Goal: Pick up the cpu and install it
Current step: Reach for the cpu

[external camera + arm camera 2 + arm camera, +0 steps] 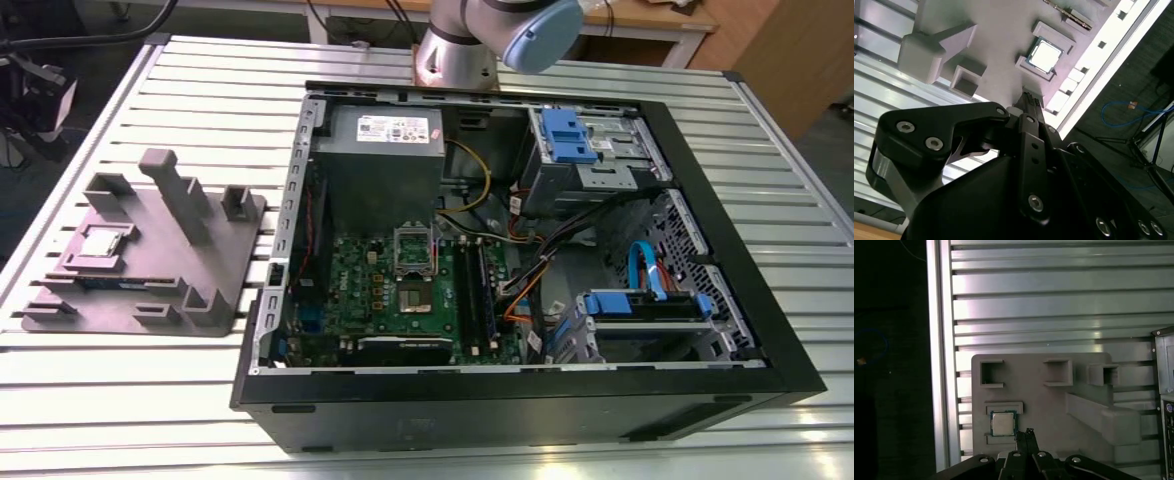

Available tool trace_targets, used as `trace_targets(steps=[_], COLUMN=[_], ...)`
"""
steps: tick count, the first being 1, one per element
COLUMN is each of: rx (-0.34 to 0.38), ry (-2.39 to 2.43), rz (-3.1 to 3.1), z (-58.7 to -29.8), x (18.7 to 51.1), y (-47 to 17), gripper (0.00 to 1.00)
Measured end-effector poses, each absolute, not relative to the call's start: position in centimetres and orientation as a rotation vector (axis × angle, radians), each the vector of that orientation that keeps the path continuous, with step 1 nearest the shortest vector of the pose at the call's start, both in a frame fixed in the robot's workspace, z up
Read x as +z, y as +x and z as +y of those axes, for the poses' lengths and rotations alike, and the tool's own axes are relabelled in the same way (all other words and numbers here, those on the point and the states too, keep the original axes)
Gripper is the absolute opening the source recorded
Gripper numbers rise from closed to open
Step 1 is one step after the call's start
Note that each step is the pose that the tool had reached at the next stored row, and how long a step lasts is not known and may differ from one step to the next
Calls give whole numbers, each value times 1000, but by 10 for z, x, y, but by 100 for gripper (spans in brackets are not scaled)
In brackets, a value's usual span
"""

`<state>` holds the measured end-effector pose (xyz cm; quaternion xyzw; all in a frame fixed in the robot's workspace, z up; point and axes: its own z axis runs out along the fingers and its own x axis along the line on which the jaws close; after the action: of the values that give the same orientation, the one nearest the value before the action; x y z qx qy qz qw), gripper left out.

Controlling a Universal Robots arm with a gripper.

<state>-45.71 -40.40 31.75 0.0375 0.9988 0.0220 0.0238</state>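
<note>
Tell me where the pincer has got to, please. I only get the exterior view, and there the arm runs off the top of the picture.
Observer: In both wrist views the pincer hangs over the grey tray, and its tip shows just beside the cpu.
Operator: Has it grabbed the chip?
Observer: No. The pincer is shut and holds nothing, and the cpu lies flat in the tray, apart from the tip.
Operator: What does the chip look like up close?
Observer: In the second wrist view it is a small square with a shiny silver-grey metal top and a thin green edge.
</note>
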Motion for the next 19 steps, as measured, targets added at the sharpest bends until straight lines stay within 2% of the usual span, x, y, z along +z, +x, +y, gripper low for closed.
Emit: trace_targets(steps=[8,19], rx=[68,68], ry=[117,117], rz=[3099,3101], z=[-404,-413], x=[316,298], y=[-457,-457], gripper=[10,10])
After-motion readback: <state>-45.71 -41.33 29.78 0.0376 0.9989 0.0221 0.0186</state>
